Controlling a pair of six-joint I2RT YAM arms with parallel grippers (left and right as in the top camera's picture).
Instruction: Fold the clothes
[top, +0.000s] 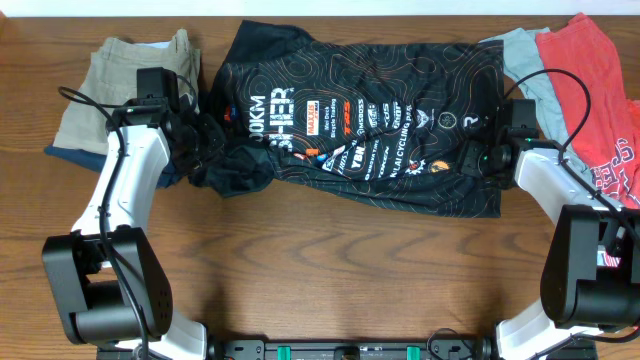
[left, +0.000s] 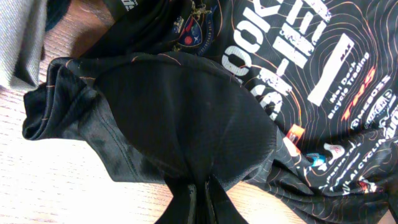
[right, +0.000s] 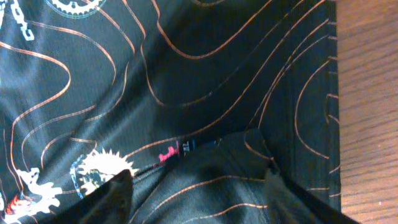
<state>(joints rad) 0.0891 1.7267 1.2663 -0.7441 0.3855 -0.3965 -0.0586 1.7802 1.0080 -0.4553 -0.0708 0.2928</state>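
The black jersey (top: 370, 130) with orange contour lines and sponsor logos lies spread across the back middle of the table. My left gripper (top: 208, 140) is at its left end, shut on a bunched fold of the black fabric (left: 186, 112). In the left wrist view the jaws (left: 198, 202) pinch the cloth between them. My right gripper (top: 468, 157) rests on the jersey's right part. In the right wrist view its fingers (right: 205, 193) stand wide apart with a raised fold of the jersey (right: 186, 74) between them.
Khaki shorts (top: 110, 80) lie on a navy garment (top: 70, 155) at the back left, just behind my left arm. A grey T-shirt (top: 520, 55) and a red T-shirt (top: 590, 90) lie at the back right. Bare wood (top: 330, 270) fills the front.
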